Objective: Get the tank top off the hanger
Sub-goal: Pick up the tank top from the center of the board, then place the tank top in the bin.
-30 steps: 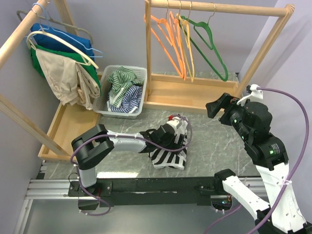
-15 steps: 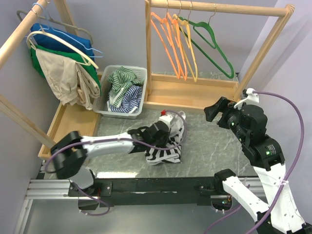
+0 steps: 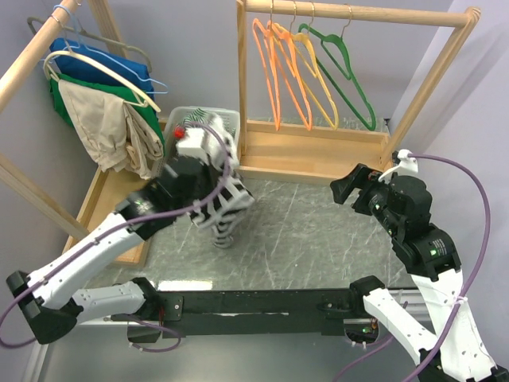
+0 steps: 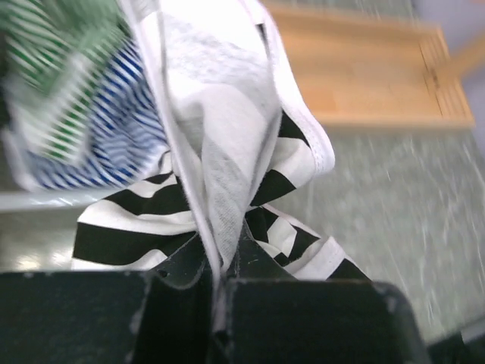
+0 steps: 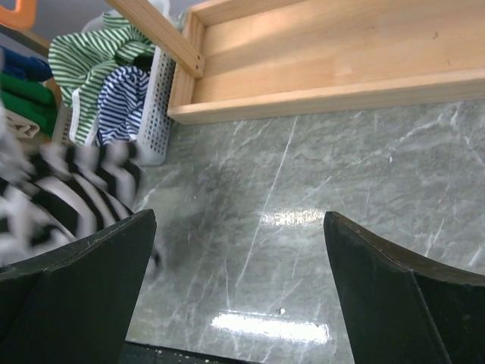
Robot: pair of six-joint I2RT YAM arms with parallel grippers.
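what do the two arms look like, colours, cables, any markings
Both are white tubular links with bulky black joint housings. The left arm has a purple left cable looping along it and a red dot on its white wrist block. The right arm has a purple right cable and a small green light. The fingers are matte black wedges, slightly scuffed.

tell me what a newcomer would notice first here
The black-and-white striped tank top dangles from the shut left claw, held up over the marble table beside the white basket. Bright orange, yellow and green hangers hang bare on the wooden rack at the back right. The right claw hovers open above the table.
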